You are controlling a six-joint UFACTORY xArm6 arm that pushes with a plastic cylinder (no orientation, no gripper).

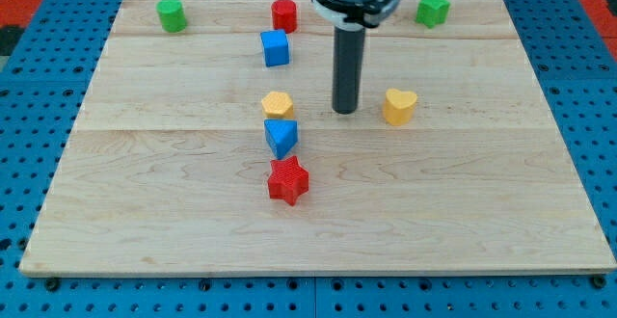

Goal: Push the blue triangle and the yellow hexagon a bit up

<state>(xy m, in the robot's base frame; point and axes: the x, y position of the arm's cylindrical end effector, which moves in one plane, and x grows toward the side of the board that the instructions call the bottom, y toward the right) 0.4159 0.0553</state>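
Note:
The blue triangle (281, 137) lies near the board's middle, touching the yellow hexagon (277, 104) just above it. My tip (346, 111) rests on the board to the right of the yellow hexagon, a block's width or more away, between it and the yellow heart (398, 106). The tip touches no block.
A red star (287, 180) sits just below the blue triangle. A blue cube (275, 47) and a red cylinder (283, 15) stand above the hexagon. A green cylinder-like block (172, 14) is at top left, a green star (433, 9) at top right. The wooden board (145, 212) ends near all edges.

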